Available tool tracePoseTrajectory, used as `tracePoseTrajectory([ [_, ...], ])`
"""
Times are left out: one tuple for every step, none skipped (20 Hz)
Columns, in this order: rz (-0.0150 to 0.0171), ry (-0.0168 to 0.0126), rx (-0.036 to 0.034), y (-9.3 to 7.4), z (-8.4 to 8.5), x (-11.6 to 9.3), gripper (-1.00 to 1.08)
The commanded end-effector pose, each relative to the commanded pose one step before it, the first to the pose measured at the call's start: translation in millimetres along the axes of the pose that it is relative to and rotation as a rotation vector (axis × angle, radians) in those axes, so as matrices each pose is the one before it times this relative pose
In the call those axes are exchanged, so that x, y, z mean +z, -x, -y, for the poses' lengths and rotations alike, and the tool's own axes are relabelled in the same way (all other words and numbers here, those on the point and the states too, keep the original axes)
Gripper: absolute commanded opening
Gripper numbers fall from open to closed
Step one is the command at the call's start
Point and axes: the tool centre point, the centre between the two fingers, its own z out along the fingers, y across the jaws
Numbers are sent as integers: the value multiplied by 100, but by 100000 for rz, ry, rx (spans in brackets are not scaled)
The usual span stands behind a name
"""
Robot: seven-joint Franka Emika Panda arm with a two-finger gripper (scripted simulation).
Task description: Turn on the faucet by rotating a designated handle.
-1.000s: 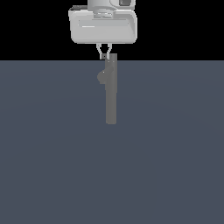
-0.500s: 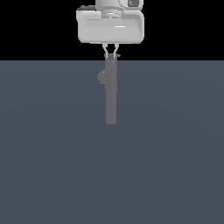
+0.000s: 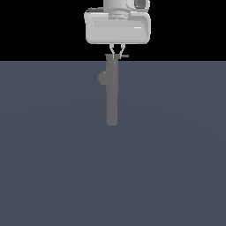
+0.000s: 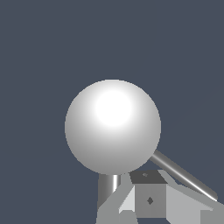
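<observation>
One faucet [image 3: 112, 95], one handle [image 3: 123, 56], one gripper [image 3: 116, 54], one grey floor [image 3: 176, 154].

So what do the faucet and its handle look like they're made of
Faucet: plain matte grey in the exterior view, though the wrist view shows a bright glossy highlight, so probably polished metal. Handle: thin bar with a light streak along it, likely metal too. It's a render, so uncertain.

arm [image 3: 118, 4]: cut off at frame edge | claw [image 3: 116, 54]: gap perhaps closed, too small
</observation>
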Motion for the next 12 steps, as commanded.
tracePoseTrajectory([
  [-2177,476,1400,-1684,-1306,-69,-100],
  [-113,66,296,-310,-282,-10,-100],
  [-113,65,296,-307,-281,-11,-100],
  [-113,65,296,-305,-280,-11,-100],
  [-108,62,283,-303,-271,-9,-100],
  [-113,64,297,-299,-278,-13,-100],
  [-108,61,283,-298,-269,-10,-100],
  [-108,60,283,-295,-268,-11,-100],
  [-108,60,283,-292,-267,-12,-100],
  [-105,58,276,-290,-261,-11,-100],
  [-105,56,276,-287,-260,-12,-100],
  [0,0,0,0,0,0,-100],
])
